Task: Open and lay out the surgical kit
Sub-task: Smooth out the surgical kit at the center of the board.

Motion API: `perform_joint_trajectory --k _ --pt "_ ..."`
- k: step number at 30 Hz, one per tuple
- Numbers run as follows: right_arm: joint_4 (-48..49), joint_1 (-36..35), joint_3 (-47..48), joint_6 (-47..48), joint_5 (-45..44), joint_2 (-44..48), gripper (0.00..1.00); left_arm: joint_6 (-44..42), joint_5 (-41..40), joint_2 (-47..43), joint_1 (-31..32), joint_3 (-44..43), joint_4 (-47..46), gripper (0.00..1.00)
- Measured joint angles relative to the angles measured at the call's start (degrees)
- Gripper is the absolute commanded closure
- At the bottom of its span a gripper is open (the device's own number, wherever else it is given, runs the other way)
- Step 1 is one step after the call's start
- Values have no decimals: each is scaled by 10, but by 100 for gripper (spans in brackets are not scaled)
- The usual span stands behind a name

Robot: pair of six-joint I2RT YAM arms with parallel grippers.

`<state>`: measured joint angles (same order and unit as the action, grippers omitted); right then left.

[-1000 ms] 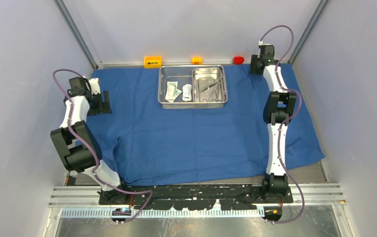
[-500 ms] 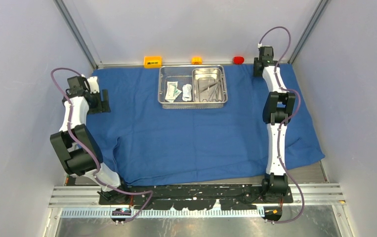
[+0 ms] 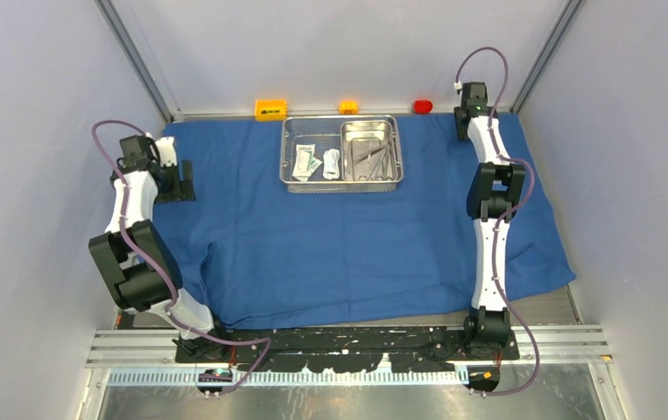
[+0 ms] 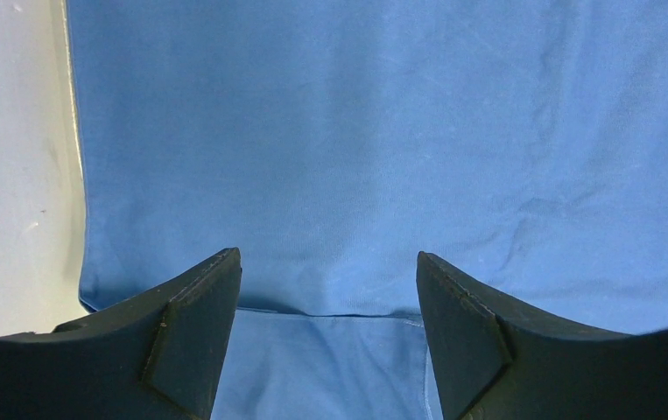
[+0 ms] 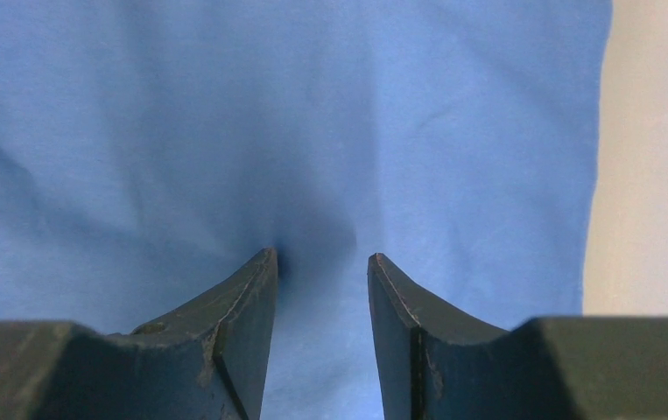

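Right gripper point(image 5: 321, 255) presses at the far right edge of the blue cloth wrap point(image 3: 339, 245). Its 2 dark wedge fingers stand narrowly apart with creased cloth between the tips, but shadow hides the contact, so you cannot tell whether they pinch it. Left gripper point(image 4: 326, 255) hangs wide open over the wrap's left side, where a fold line runs between its fingers. Further out, the soft matte wrap lies spread. At its far middle, between your 2 grippers, the steel mesh tray point(image 3: 341, 186) holds the smaller pan point(image 3: 346, 149), instruments point(image 3: 374, 160) too small to tell apart, and the packets point(image 3: 310, 161).
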<state>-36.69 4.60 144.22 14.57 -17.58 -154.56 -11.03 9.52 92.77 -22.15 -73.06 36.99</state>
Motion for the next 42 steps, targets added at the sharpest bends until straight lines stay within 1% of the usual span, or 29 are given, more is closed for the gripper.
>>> perform_joint_trajectory --k 9,15,17,21,26,29,33,36,42 --pt "-3 23 0 28 -17 -1 50 -10 -5 17 0 -2 2 23" --pt "-4 38 -2 26 -15 3 44 -14 -14 25 0 -4 2 22" --pt "-4 45 -20 18 -7 16 42 -14 -15 25 0 -8 4 22" --pt "-5 67 -113 -5 27 78 39 -12 -13 26 0 -19 4 22" --pt "12 88 -266 -29 78 191 37 -4 4 28 0 -26 3 22" --pt "26 89 -356 -38 115 273 36 2 16 35 3 -28 1 22" --pt "50 79 -442 -40 153 350 36 7 28 53 12 -28 -1 22" --pt "64 71 -494 -38 173 380 38 17 35 73 26 -29 -6 22" --pt "71 56 -536 -22 177 370 41 29 42 98 53 -30 -12 22"
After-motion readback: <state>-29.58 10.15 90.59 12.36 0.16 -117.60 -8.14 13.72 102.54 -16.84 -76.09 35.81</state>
